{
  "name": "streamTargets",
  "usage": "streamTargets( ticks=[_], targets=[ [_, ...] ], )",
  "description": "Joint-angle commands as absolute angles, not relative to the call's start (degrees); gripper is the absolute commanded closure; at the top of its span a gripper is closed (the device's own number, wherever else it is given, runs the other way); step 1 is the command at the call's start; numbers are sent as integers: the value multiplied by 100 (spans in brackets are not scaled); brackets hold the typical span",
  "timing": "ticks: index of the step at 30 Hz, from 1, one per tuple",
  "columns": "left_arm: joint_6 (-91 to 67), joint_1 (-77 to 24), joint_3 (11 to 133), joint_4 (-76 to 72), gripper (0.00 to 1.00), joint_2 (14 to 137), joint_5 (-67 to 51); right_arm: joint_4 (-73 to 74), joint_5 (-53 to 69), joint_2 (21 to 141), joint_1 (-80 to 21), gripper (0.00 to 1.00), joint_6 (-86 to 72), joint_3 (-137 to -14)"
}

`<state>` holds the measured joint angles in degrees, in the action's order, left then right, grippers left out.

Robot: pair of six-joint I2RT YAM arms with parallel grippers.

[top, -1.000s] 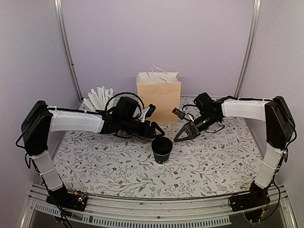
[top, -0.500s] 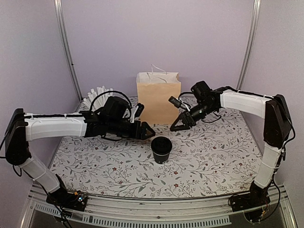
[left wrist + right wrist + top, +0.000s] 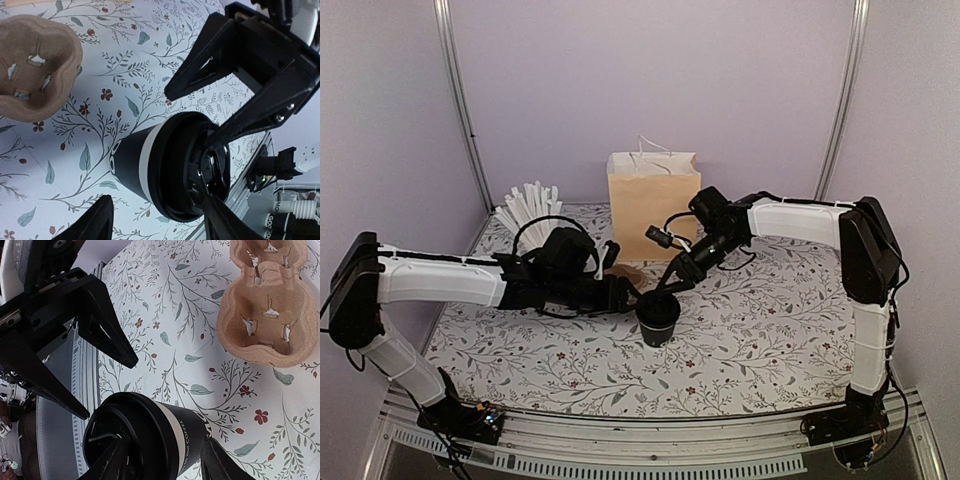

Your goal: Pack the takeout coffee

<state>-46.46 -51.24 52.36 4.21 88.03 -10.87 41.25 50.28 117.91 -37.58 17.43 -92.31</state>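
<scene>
since a second ago the right arm has swung inward and the left has drawn back. in the top view the left hand point(image 3: 632, 295) and right hand point(image 3: 665, 286) meet at the coffee cup point(image 3: 661, 318), which stands lidded mid-surface point(image 3: 770, 330) before the paper bag point(image 3: 653, 200). left wrist view: the hand is spread open, flanking the cup, with the carrier point(image 3: 35, 70) beside it. right wrist view: the hand is likewise open at the lid. nothing is gripped, so a grasp looks next.

White-banded black coffee cup point(image 3: 129, 161), brown pulp carrier point(image 3: 240, 304), tan paper bag point(image 3: 654, 205), white floral table cover point(image 3: 770, 330), lilac walls point(image 3: 720, 80).
</scene>
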Motion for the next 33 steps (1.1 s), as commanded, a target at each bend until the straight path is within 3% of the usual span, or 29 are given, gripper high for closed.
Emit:
streamTargets(
  ticks=[1, 8, 13, 23, 29, 33],
  targets=[
    [-4869, -4956, 4994, -270, 38, 8885, -1139, 4219, 4984, 11816, -3783, 48, 1765, -9322],
    [-5012, -4808, 4759, -598, 42, 8783, -1326, 4332, 5030, 11706, -3780, 48, 1791, -9259],
    [-5128, -4746, 4515, -620, 35, 8547, -1367, 4360, 4904, 11311, -3779, 40, 1846, -8977],
    [-5296, -4663, 4383, -1190, 42, 8732, -1805, 4274, 4559, 10600, -3766, 38, 1802, -8210],
    [-5256, -4643, 4460, -1276, 44, 8887, -1888, 4288, 4484, 10421, -3586, 44, 1804, -7866],
    [-5257, -4632, 4493, -1379, 45, 9013, -1947, 4201, 4476, 10371, -3365, 55, 1674, -7739]
  ],
)
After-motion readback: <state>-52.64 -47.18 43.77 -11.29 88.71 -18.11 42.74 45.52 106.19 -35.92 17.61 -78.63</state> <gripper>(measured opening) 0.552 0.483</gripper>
